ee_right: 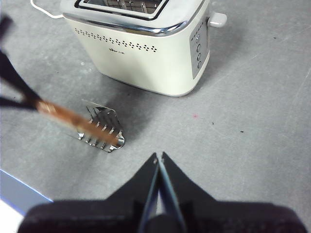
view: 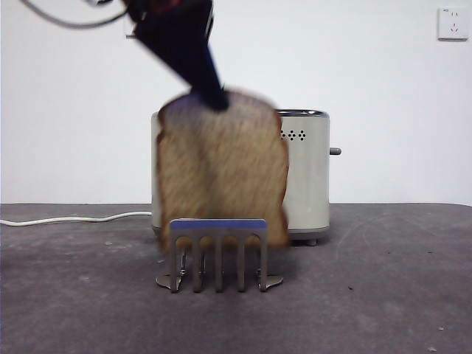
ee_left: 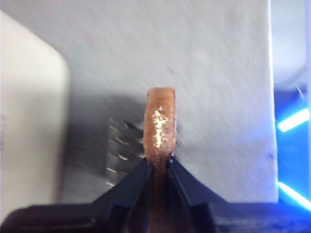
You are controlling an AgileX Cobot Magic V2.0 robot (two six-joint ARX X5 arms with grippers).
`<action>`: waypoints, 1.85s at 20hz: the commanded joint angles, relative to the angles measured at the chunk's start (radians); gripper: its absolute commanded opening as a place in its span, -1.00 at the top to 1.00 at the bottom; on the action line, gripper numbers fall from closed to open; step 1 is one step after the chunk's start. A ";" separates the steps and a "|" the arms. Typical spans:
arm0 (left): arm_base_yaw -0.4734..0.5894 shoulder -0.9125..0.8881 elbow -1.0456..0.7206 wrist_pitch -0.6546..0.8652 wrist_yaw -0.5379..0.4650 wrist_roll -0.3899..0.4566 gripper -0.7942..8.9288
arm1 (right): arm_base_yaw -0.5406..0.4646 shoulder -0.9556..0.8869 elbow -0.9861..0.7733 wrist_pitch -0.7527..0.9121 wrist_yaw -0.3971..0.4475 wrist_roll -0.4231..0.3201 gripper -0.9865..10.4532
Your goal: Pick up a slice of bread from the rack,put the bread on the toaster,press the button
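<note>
Front view: the rack (view: 218, 254) stands nearest on the table (view: 383, 295). Directly above it hangs the slice of bread (view: 221, 173), speckled tan, brown-crusted, clamped at 12 o'clock by the left end effector (view: 216, 99). Behind stands the cream toaster (view: 308, 177). The right end effector (ee_right: 159, 159) is closed, empty.

White cable (view: 74, 219) on grey table (view: 383, 295), wall socket (view: 452, 23) above
</note>
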State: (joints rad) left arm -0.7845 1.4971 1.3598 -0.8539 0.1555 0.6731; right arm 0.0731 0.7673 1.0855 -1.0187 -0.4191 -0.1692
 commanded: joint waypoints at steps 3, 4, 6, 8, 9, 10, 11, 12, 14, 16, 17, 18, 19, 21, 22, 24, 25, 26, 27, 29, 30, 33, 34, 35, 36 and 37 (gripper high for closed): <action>-0.002 -0.008 0.204 -0.114 -0.022 0.010 0.85 | 0.003 -0.002 0.002 0.002 -0.002 -0.005 0.85; -0.002 -0.008 0.254 -0.130 -0.050 0.011 0.85 | 0.003 -0.002 0.002 0.002 -0.002 -0.005 0.85; -0.002 -0.008 0.362 -0.139 -0.113 0.024 0.85 | 0.003 -0.001 0.002 0.002 -0.002 -0.005 0.85; -0.001 -0.008 0.446 -0.115 -0.169 0.057 0.85 | 0.003 0.001 0.002 0.002 -0.002 -0.005 0.85; 0.000 -0.008 0.468 -0.080 -0.197 0.079 0.85 | 0.003 0.001 0.002 0.002 -0.002 -0.005 0.85; 0.001 -0.008 0.475 -0.050 -0.217 0.100 0.85 | 0.003 0.001 0.002 0.001 -0.002 -0.005 0.85; 0.006 -0.008 0.475 -0.027 -0.234 0.124 0.85 | 0.003 0.001 0.002 0.000 -0.002 -0.005 0.85; 0.018 -0.004 0.475 -0.022 -0.233 0.145 0.85 | 0.003 0.000 0.002 -0.001 -0.002 -0.005 0.85; 0.041 0.019 0.474 -0.014 -0.233 0.177 0.85 | 0.003 0.001 0.002 -0.002 -0.002 -0.005 0.85; 0.055 0.055 0.474 0.002 -0.233 0.197 0.85 | 0.003 0.003 0.002 -0.005 -0.002 -0.005 0.85; 0.066 0.074 0.474 0.008 -0.233 0.208 0.85 | 0.003 0.003 0.002 -0.008 -0.002 -0.005 0.85; 0.074 0.095 0.474 0.010 -0.232 0.222 0.85 | 0.003 0.003 0.002 -0.011 -0.002 -0.005 0.85; 0.080 0.114 0.475 0.010 -0.231 0.227 0.85 | 0.004 0.003 0.002 -0.011 -0.002 -0.005 0.85; 0.088 0.148 0.475 0.014 -0.232 0.253 0.85 | 0.007 0.003 0.002 -0.012 -0.002 -0.005 0.85; 0.094 0.159 0.475 0.021 -0.232 0.257 0.85 | 0.007 0.003 0.002 -0.012 -0.002 -0.004 0.85; 0.100 0.177 0.475 0.024 -0.224 0.264 0.85 | 0.007 0.003 0.002 -0.012 -0.002 -0.005 0.85; 0.100 0.187 0.475 0.023 -0.223 0.273 0.85 | 0.007 0.005 0.002 -0.012 -0.002 -0.005 0.85; 0.105 0.195 0.474 0.023 -0.216 0.275 0.85 | 0.007 0.006 0.002 -0.012 -0.002 -0.005 0.85; 0.113 0.203 0.474 0.023 -0.193 0.275 0.85 | 0.007 0.007 0.002 -0.012 -0.002 -0.005 0.85; 0.128 0.221 0.474 0.023 -0.143 0.275 0.85 | 0.007 0.013 0.002 -0.011 -0.002 -0.005 0.85; 0.134 0.230 0.474 0.024 -0.138 0.275 0.85 | 0.007 0.016 0.002 -0.011 -0.002 -0.005 0.85; 0.159 0.257 0.474 0.033 -0.122 0.281 0.85 | 0.007 0.029 0.002 -0.008 -0.002 -0.005 0.85; 0.168 0.269 0.474 0.043 -0.122 0.281 0.84 | 0.007 0.035 0.002 -0.007 -0.002 -0.005 0.85; 0.179 0.277 0.474 0.048 -0.119 0.280 0.84 | 0.007 0.045 0.002 -0.005 -0.002 -0.005 0.85; 0.185 0.285 0.474 0.057 -0.109 0.280 0.84 | 0.007 0.050 0.002 -0.003 -0.002 -0.005 0.85; 0.192 0.286 0.474 0.066 -0.088 0.275 0.81 | 0.007 0.060 0.002 0.008 -0.002 -0.005 0.85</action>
State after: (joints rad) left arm -0.6037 1.7554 1.8404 -0.7860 0.0731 0.9428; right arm 0.0784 0.8268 1.0855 -1.0157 -0.4194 -0.1692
